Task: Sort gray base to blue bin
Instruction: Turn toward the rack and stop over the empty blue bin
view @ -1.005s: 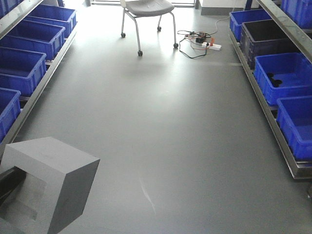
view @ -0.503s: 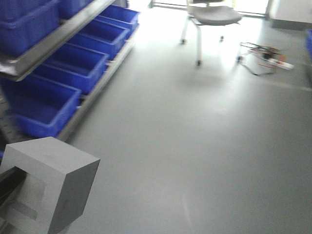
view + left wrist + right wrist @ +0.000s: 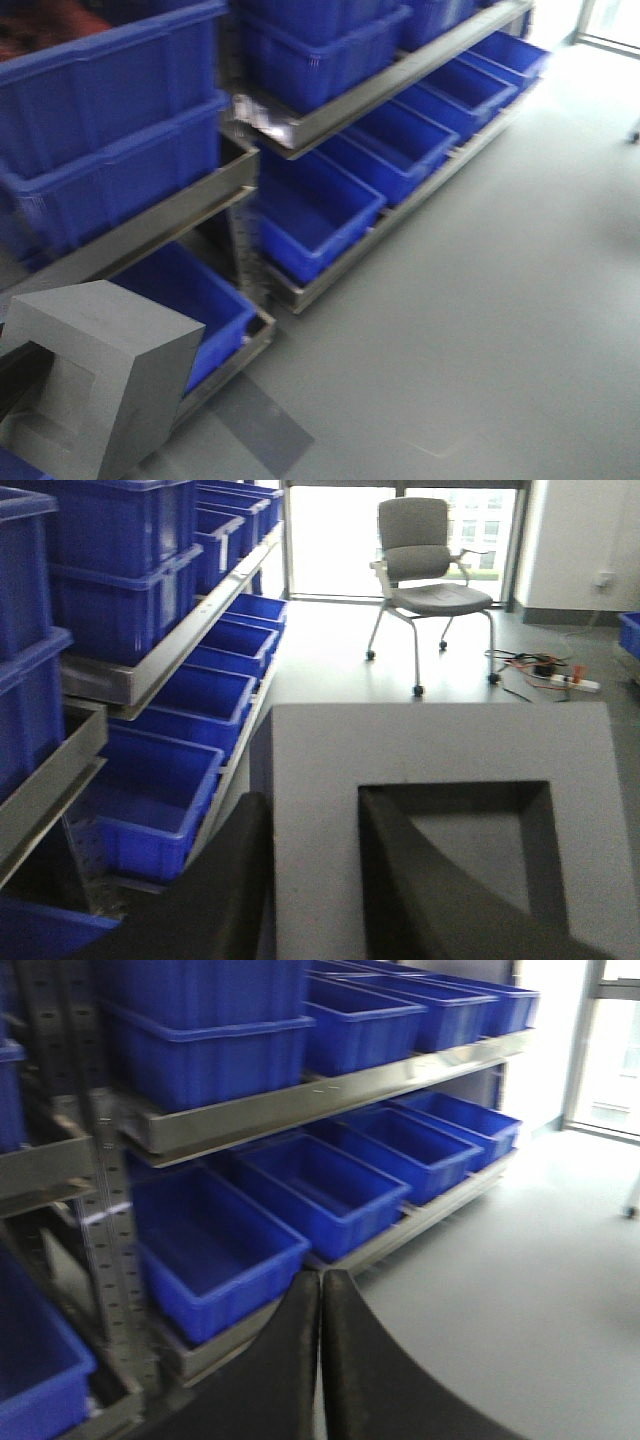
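Note:
The gray base (image 3: 100, 380) fills the bottom-left corner of the front view, its square recess facing left. My left gripper (image 3: 315, 810) is shut on the gray base (image 3: 440, 750), with one black finger outside its left wall and the other inside the recess. Blue bins line a two-level rack. One blue bin (image 3: 195, 290) sits on the lowest shelf just behind the base. In the right wrist view my right gripper (image 3: 321, 1278) is shut with nothing in it, and it points at a low blue bin (image 3: 215, 1230).
The metal shelf rack (image 3: 330, 115) runs from near left to far right, with more blue bins above and below. A wheeled gray chair (image 3: 430, 560) and a power strip with cables (image 3: 555, 675) stand on the gray floor far off.
The front view has swung left. The chair has all but left it, and the rack of blue bins now fills its left and top. The gray base stays held in the same corner.

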Robot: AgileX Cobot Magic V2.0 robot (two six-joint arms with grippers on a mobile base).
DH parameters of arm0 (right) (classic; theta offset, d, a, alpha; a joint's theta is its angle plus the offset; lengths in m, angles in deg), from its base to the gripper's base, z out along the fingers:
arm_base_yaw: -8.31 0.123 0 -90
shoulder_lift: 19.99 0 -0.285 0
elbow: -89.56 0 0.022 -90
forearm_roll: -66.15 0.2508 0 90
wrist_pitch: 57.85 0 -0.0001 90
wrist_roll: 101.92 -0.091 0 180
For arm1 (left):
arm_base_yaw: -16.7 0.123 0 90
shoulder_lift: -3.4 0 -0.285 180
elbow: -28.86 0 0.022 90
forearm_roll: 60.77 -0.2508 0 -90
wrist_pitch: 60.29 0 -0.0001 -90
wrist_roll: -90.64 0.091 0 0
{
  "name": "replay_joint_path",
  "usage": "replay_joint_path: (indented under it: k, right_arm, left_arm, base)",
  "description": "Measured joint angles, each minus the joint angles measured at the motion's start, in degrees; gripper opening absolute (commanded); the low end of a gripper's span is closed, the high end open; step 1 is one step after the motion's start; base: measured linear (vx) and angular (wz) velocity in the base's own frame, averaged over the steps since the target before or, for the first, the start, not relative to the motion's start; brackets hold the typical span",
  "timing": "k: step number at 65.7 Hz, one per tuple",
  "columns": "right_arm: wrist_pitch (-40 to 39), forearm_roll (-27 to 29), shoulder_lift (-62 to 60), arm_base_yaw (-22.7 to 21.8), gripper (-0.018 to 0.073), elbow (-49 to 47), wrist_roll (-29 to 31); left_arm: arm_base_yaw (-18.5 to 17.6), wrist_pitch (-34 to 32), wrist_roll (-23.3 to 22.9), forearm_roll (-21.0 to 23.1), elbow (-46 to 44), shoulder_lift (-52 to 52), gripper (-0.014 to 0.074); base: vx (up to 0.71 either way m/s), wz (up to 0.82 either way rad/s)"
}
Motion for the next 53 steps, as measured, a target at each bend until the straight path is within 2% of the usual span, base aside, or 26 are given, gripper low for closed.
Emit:
replay_joint_path:
  k: [53]
  right_arm:
    - [0.00, 0.00, 0.00, 0.00, -0.0009, 0.00, 0.00]
  left_arm:
    - [0.00, 0.00, 0.00, 0.00, 0.00, 0.00, -0.0006]
  base:
    - [0.16, 0.73]
